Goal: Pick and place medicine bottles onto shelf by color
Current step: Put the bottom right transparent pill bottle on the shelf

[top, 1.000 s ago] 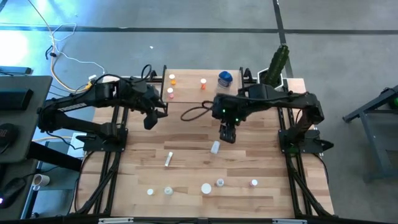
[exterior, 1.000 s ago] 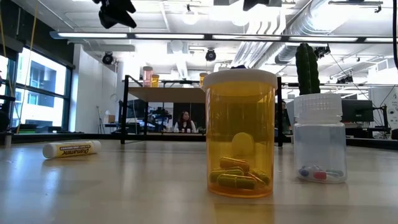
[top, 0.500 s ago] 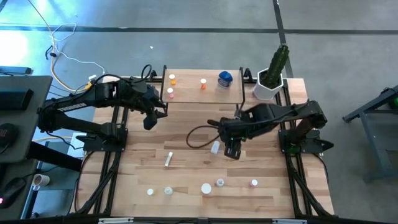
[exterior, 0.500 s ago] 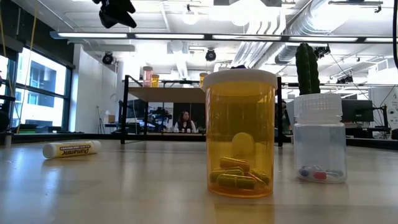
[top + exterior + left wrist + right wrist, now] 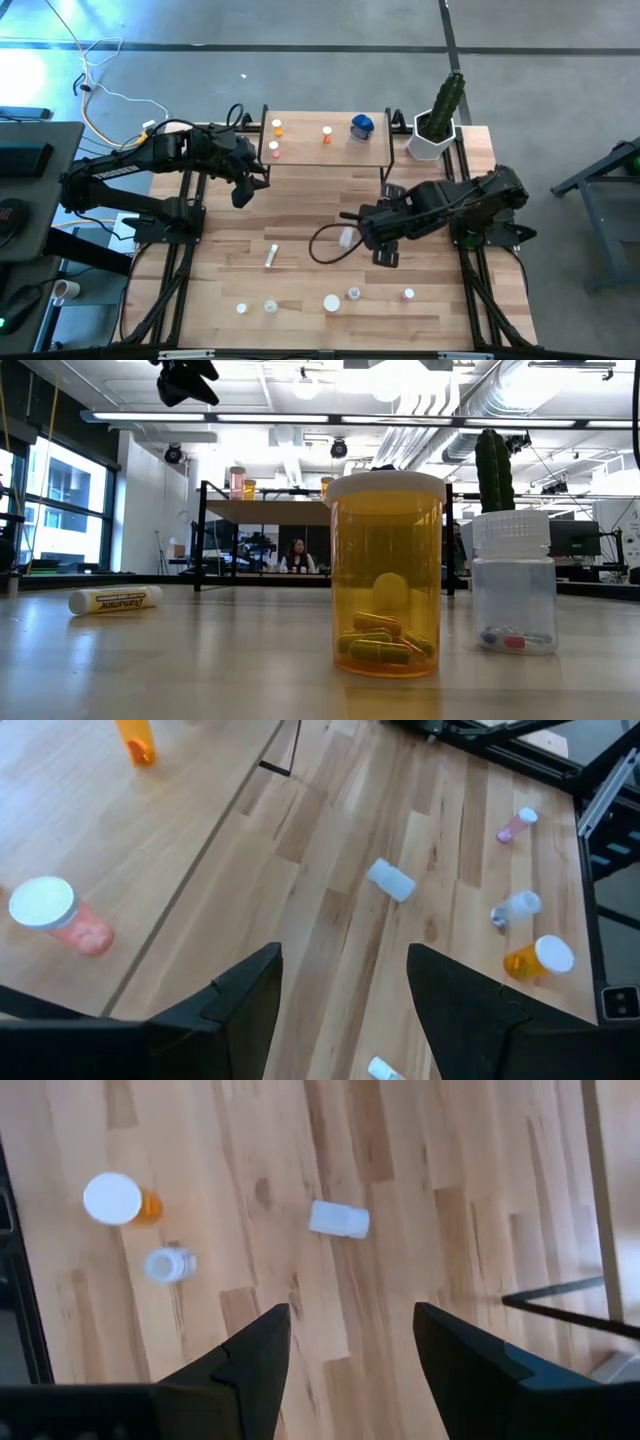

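The shelf (image 5: 330, 150) stands at the table's far middle. On its top are two orange bottles (image 5: 277, 127), a pink one with a white cap (image 5: 55, 915) and a round blue one (image 5: 362, 126). A white bottle (image 5: 347, 237) lies on its side mid-table. Several small bottles stand near the front edge, among them an orange one (image 5: 385, 575) and a clear one (image 5: 512, 585). My right gripper (image 5: 386, 258) hangs open above the table, just right of and nearer than the lying white bottle (image 5: 340, 1220). My left gripper (image 5: 240, 197) hangs open by the shelf's left end.
A white pot with a green cactus (image 5: 440, 120) stands at the far right, beside the shelf. A white tube (image 5: 271, 255) lies left of centre. A dark cable loop (image 5: 325, 243) trails from my right arm next to the lying bottle. Bare wood lies between the shelf and the front row.
My right gripper has swung from just in front of the shelf toward the table's near edge and a little to the right, turning as it went, and has stayed open. It now hangs past the lying white bottle. No bottle has moved.
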Action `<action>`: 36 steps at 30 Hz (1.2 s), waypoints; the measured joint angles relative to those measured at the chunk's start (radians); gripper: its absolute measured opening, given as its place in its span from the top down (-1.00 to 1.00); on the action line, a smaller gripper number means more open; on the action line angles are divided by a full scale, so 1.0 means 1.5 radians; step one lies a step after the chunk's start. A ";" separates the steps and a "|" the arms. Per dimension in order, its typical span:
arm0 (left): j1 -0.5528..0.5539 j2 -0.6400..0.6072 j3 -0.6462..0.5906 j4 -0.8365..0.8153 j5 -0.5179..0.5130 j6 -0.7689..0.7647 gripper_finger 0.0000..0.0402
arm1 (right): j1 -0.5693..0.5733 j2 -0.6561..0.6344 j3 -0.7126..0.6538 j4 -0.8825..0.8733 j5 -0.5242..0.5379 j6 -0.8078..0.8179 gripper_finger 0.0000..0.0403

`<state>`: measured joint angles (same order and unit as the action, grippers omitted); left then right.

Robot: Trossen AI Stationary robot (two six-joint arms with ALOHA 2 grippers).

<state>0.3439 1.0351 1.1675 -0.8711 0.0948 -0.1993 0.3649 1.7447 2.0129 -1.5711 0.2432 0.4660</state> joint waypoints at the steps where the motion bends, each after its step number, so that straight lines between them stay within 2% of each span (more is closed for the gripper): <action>1: 0.000 0.000 0.000 0.000 0.000 -0.005 -0.03 | 0.003 0.000 0.000 0.000 0.000 -0.009 -0.01; 11: -0.011 0.000 0.000 0.000 0.000 -0.041 -0.03 | 0.046 -0.008 -0.001 0.001 -0.001 -0.075 -0.01; 13: -0.019 0.000 0.000 0.000 0.000 -0.052 -0.03 | 0.050 -0.027 -0.028 0.008 -0.001 -0.080 -0.01; 15: -0.026 0.000 0.000 0.000 0.000 -0.066 -0.03 | 0.051 -0.060 -0.092 0.030 -0.003 -0.066 -0.01; 20: -0.049 0.000 0.000 0.000 -0.001 -0.092 -0.03 | 0.051 -0.166 -0.280 0.220 -0.045 -0.025 -0.01; 26: -0.066 0.001 0.000 0.000 -0.002 -0.093 -0.03 | 0.054 -0.249 -0.430 0.402 -0.088 0.019 -0.01; 36: -0.088 0.001 0.000 0.001 -0.012 -0.117 -0.03 | 0.108 -0.249 -0.595 0.679 -0.096 0.008 -0.01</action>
<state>0.2120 1.0359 1.1675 -0.8703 0.0769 -0.3746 0.5272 1.3715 1.1198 -0.5525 0.0998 0.4785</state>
